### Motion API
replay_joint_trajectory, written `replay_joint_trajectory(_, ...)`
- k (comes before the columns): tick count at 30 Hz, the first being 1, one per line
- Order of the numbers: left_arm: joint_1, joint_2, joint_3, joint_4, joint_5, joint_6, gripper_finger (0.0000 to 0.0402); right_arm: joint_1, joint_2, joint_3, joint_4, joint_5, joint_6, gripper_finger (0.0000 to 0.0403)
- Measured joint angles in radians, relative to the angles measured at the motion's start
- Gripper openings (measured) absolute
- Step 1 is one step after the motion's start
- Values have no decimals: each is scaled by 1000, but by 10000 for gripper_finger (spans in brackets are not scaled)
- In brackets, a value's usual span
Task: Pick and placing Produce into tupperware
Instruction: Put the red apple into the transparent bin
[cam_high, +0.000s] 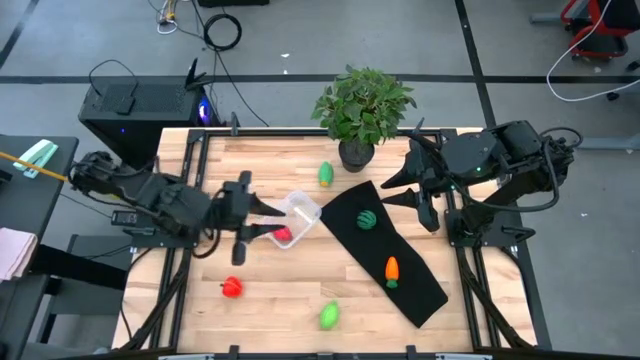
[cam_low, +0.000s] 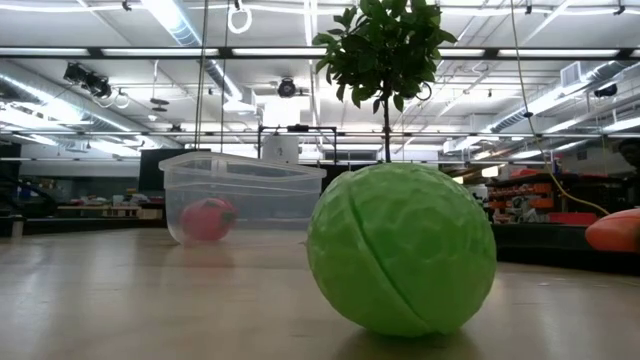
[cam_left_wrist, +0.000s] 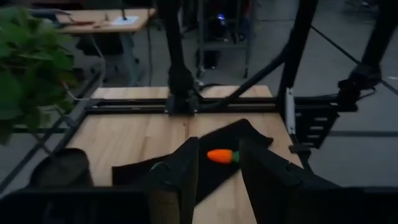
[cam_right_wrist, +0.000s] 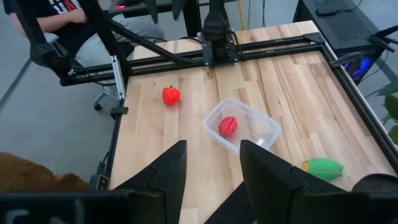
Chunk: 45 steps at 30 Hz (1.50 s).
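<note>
The clear tupperware (cam_high: 300, 213) stands on the wood left of the black mat and holds one red piece (cam_high: 283, 236); both also show in the right wrist view, tupperware (cam_right_wrist: 244, 126) and red piece (cam_right_wrist: 228, 126). A second red piece (cam_high: 232, 288) lies near the left front. One light green piece (cam_high: 326, 175) sits by the plant, another (cam_high: 329, 316) near the front edge. The dark green ball (cam_high: 367, 220) and the carrot (cam_high: 392, 270) rest on the mat. My left gripper (cam_high: 268, 222) is open, raised at the tupperware's left side. My right gripper (cam_high: 392, 190) is open over the mat's far end.
A potted plant (cam_high: 360, 110) stands at the far edge, behind the black mat (cam_high: 400, 255), which runs slantwise toward the right front. Metal frame rails (cam_high: 470, 270) border both sides of the table. A seated person (cam_right_wrist: 50, 18) is beyond the table's left side.
</note>
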Motion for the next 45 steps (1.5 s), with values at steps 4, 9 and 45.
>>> replay_joint_trajectory(4,-63,-13,-1,51,-133,31,120,0,0,0,1,3,0,155)
replay_joint_trajectory(9,-102,-69,-1,74,-200,106,109,0,0,0,13,3,0,155)
replay_joint_trajectory(45,-153,-775,-967,594,25,-71,43,0,3,0,70,136,105,155)
